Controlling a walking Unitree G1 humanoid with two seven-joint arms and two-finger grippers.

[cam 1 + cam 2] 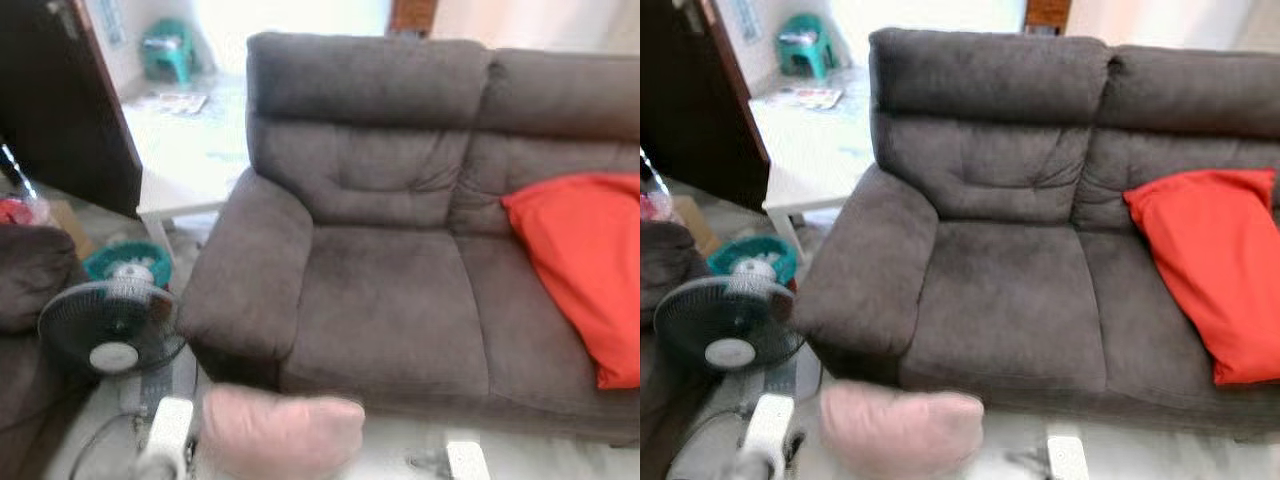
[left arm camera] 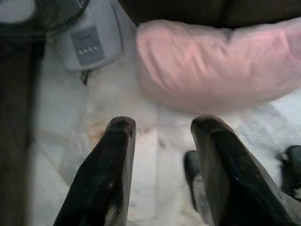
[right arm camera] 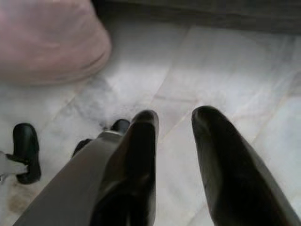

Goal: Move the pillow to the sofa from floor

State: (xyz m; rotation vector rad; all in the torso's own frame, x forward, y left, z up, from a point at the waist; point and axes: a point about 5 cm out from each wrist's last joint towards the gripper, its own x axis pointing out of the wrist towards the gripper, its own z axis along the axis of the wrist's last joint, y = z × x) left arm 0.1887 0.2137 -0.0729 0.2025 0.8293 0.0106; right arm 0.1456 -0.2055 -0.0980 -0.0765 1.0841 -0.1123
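A pink pillow [image 1: 282,432] is seen lying on the pale marble floor [image 3: 225,70], just in front of the dark grey sofa [image 1: 400,300], at about 6 o'clock in the head views, below the sofa's left armrest. An orange-red cushion [image 1: 585,270] is propped on the sofa seat at 3 o'clock. A standing fan [image 1: 110,328] is placed at 8 o'clock, beside a teal basket [image 1: 128,262], and a white table [image 1: 185,150] is set at 10 o'clock.

The left gripper [image 2: 160,127] is held over the floor with its fingers parted and nothing between them; the pillow lies just beyond them. The fan's grey base [image 2: 89,40] carries a small panel whose writing cannot be read. The right gripper [image 3: 174,117] is likewise spread and empty above the floor, near the pillow's end.
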